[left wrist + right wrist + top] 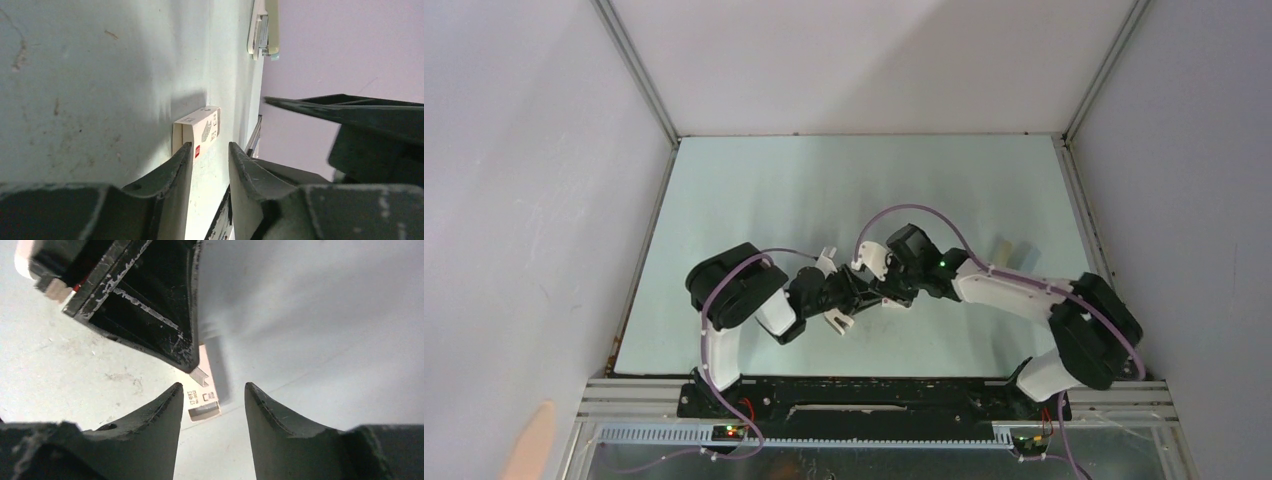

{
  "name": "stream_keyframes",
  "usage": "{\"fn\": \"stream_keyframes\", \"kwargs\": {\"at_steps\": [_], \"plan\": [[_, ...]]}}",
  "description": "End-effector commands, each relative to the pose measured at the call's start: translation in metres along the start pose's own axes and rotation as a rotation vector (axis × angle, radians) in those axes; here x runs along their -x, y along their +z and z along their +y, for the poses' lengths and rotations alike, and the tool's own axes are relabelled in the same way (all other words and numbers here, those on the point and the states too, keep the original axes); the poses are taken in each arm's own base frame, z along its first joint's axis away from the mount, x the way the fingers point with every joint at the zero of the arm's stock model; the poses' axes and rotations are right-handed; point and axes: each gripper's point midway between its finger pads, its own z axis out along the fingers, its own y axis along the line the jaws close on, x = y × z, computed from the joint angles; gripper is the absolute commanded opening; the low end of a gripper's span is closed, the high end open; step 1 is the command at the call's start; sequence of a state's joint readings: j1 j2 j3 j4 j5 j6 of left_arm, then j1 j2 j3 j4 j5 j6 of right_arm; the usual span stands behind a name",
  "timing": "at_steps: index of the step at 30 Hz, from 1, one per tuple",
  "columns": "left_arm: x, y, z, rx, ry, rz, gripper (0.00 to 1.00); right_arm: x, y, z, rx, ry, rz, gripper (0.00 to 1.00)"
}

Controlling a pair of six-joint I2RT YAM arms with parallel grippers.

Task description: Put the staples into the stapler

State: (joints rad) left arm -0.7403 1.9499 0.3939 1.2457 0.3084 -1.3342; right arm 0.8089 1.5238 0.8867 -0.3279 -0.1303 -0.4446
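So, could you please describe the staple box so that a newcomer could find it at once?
On the pale green table, look to the middle. There, at the tips of the left arm's fingers, lies the small white staple box. Unlike the longer beige stapler farther off, it bears red print and shows a printed grey strip of staples.

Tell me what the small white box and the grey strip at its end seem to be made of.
The box looks like thin matte cardboard: white, printed, with folded edges. The strip is only a grey picture of staples, printed flat on the cardboard.
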Motion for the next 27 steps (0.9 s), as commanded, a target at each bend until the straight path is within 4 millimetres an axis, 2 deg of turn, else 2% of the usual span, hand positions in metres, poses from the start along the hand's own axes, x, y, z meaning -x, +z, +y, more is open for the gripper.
{"fn": "stream_keyframes", "kwargs": {"at_steps": [1, 3, 7, 13, 17, 21, 27], "plan": [[0.010, -0.006, -0.001, 0.005, 0.033, -0.045, 0.38, 0.028, -0.032, -0.016, -0.123, 0.086, -0.123, 0.53], [0.010, -0.008, -0.002, 0.008, 0.049, -0.050, 0.41, 0.029, -0.042, -0.023, -0.180, 0.163, -0.135, 0.55], [0.012, -0.010, -0.004, 0.042, 0.121, -0.045, 0.47, 0.018, -0.066, -0.037, -0.321, 0.385, -0.132, 0.58], [0.026, -0.013, -0.017, 0.141, 0.352, -0.039, 0.53, -0.015, -0.080, -0.036, -0.410, 0.800, -0.150, 0.60], [0.038, -0.019, -0.029, 0.217, 0.623, -0.014, 0.59, -0.034, -0.076, -0.029, -0.440, 0.997, -0.148, 0.59], [0.043, -0.021, -0.038, 0.239, 0.835, 0.038, 0.61, -0.046, -0.067, -0.024, -0.456, 1.114, -0.141, 0.59], [0.036, -0.016, -0.044, 0.184, 1.082, 0.119, 0.66, -0.045, -0.044, -0.016, -0.411, 1.174, -0.134, 0.53]]}}
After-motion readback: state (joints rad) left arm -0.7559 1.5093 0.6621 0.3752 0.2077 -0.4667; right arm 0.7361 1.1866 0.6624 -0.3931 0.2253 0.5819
